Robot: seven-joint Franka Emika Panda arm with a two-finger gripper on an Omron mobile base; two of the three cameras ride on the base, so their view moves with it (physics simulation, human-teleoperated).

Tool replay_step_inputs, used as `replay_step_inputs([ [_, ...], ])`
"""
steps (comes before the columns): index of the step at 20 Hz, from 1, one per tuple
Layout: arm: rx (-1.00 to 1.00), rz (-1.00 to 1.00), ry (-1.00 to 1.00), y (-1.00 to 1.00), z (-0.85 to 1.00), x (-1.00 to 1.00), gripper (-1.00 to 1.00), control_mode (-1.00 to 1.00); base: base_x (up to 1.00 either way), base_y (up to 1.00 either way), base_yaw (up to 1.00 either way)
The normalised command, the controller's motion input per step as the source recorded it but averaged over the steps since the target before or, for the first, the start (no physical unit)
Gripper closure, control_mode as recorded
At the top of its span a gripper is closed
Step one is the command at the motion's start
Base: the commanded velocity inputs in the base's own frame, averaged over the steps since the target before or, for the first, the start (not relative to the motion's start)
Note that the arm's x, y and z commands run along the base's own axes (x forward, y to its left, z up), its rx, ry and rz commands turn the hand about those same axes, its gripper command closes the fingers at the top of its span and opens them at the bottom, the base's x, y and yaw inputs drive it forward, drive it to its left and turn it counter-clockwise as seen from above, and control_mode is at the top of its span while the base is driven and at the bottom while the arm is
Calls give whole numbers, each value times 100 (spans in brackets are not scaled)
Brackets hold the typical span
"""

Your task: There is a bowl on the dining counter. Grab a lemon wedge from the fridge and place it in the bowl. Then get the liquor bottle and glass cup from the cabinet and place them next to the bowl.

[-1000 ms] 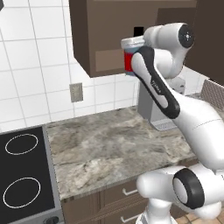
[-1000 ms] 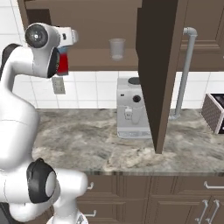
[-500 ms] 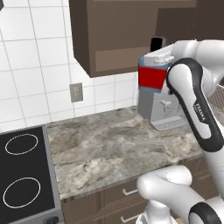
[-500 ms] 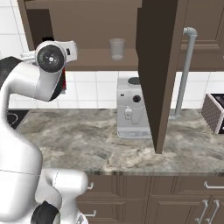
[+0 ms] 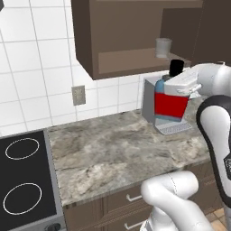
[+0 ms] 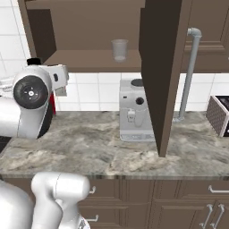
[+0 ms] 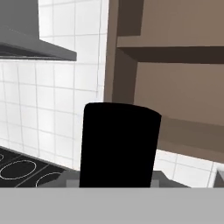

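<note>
1. Left base view: the bottle (image 5: 171, 104) is up in the air over the marbled worktop (image 5: 117, 151), hanging in front of the coffee machine (image 5: 151, 97) and just below the open cabinet (image 5: 131, 36).
2. It's standing upright, long axis vertical, black cap (image 5: 176, 67) pointing at the ceiling, red band around the middle, light-blue parts above and below it.
3. The gripper (image 5: 182, 85) has it from the right side, up around the blue shoulder. The white hand sits tight against the bottle, so it looks clamped on, but the fingertips themselves are hidden behind the hand and bottle.
4. Hand view is mostly that black cap (image 7: 119, 144) right up close, with the cabinet shelf (image 7: 175, 54) to the right, white wall tiles (image 7: 65, 96) behind and a bit of the stove (image 7: 26, 168) at lower left.
5. Right base view: only the cap (image 6: 33, 61) and a sliver of red show past the arm's big joint.
6. The cup (image 6: 119, 49) is on the cabinet shelf, upright, mouth up, well apart from the bottle. You can spot it in the left base view too (image 5: 163, 47).
7. The cabinet door (image 6: 160, 76) is swung open, edge-on to the right camera, in front of the coffee machine (image 6: 135, 116).
</note>
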Motion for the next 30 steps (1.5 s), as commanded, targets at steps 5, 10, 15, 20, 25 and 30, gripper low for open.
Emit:
replay_step_inputs([
  [5, 0, 0, 0, -13, -27, -69, 100, -100, 0, 0, 0],
  [10, 0, 0, 0, -12, -3, -22, 100, -100, 0, 0, 0],
  [15, 0, 0, 1, 0, -3, -4, 100, 100, -31, 0, 0],
  [20, 0, 0, 0, 0, 0, 0, 100, 100, -98, 0, 11],
  [25, 0, 0, 0, 0, 0, 0, 100, 100, -95, 5, 52],
  [30, 0, 0, 0, 0, 0, 0, 100, 100, -72, 16, 70],
])
